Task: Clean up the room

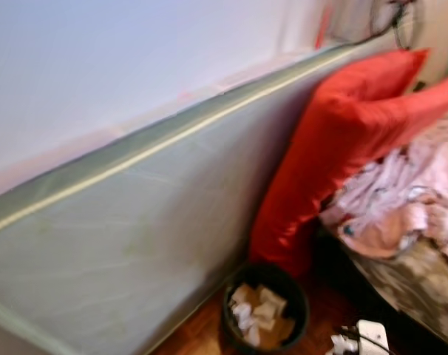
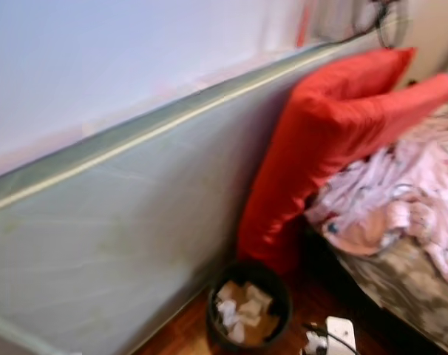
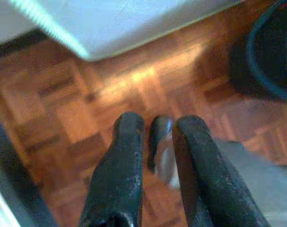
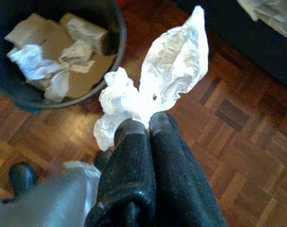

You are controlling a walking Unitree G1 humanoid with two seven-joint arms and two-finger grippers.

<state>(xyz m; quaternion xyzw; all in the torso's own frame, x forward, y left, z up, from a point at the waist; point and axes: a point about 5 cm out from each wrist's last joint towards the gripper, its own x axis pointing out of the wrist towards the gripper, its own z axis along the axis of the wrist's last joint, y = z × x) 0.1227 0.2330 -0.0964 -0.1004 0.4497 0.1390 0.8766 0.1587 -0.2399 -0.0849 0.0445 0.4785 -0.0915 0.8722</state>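
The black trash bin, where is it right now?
The black trash bin stands on the wooden floor at the foot of the red pillows, beside the upright mattress; the right wrist view shows it near the held plastic wrapper.

Left gripper: two long black fingers, matte, rough-textured, rounded tips.
Right gripper: same black pair, thick, scuffed surface, blunt ends.

Looking like a home bedroom: red pillows leaning against a grey-green upholstered panel, rumpled pink bedding lying on a bed, black wastebasket sitting on parquet floor.
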